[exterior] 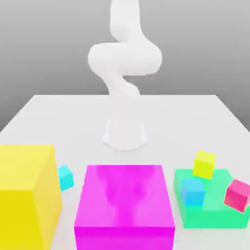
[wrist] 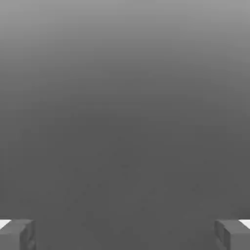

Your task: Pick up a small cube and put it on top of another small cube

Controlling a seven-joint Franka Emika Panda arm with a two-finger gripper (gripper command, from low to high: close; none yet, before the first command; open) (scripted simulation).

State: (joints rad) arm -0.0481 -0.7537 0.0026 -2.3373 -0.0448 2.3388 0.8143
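White surface (exterior: pixel 171 117) is holding blocks, big and small.
Nearer the edge on the exterior view's left, the turquoise cube (exterior: pixel 66 178) is sitting between the yellow block (exterior: pixel 24 195) and magenta block (exterior: pixel 124 195). The tool (wrist: pixel 125 234) is standing wide apart, gripping nothing; coming down crooked, it could be bumping those big blocks.

Observed from where I stand: arm (exterior: pixel 124 58) plain white; table (exterior: pixel 68 117) plain off-white. Large block (exterior: pixel 24 195) solid yellow; second block (exterior: pixel 122 195) magenta, faintly mottled on top. Slab (exterior: pixel 210 217) plain green. Small cubes: turquoise-cyan cube (exterior: pixel 65 178), sky-blue cube (exterior: pixel 193 192), yellow cube (exterior: pixel 204 165), crimson-pink cube (exterior: pixel 238 195), all unpatterned. Claw (wrist: pixel 125 234) dark grey; background (wrist: pixel 125 122) beyond it shaded grey.
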